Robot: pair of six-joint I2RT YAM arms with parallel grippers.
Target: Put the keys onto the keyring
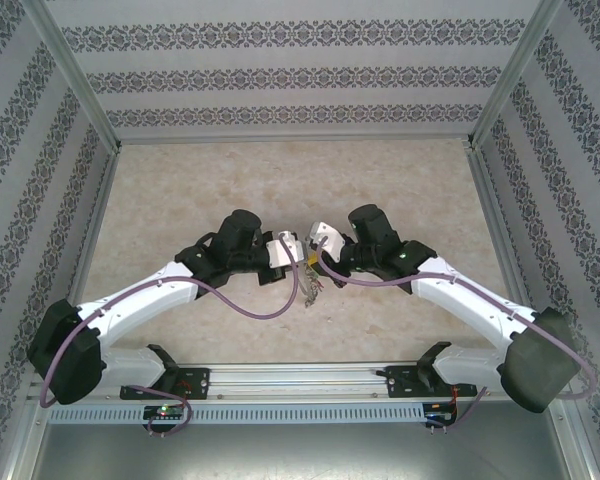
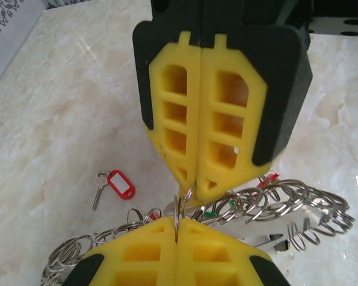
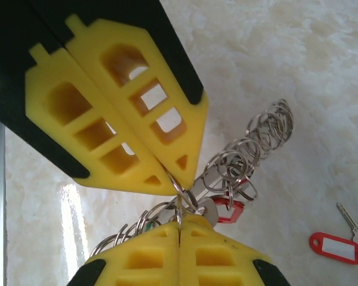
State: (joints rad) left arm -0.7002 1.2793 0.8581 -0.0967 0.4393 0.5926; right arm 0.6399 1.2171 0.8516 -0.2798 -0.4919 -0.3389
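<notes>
Overhead, the left gripper (image 1: 288, 250) and right gripper (image 1: 318, 240) meet tip to tip above the table (image 1: 180, 200), both pressed together on the keyring (image 1: 310, 285); the left wrist view shows a red-tagged key (image 2: 116, 183) lying loose near the coiled rings, and the right wrist view shows it (image 3: 337, 245) apart from them.

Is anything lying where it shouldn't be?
Yes: one small silvery key with a red plastic tag lies alone on the marble table, apart from the grey metal keyring chain pinched by the left gripper and right gripper.
</notes>
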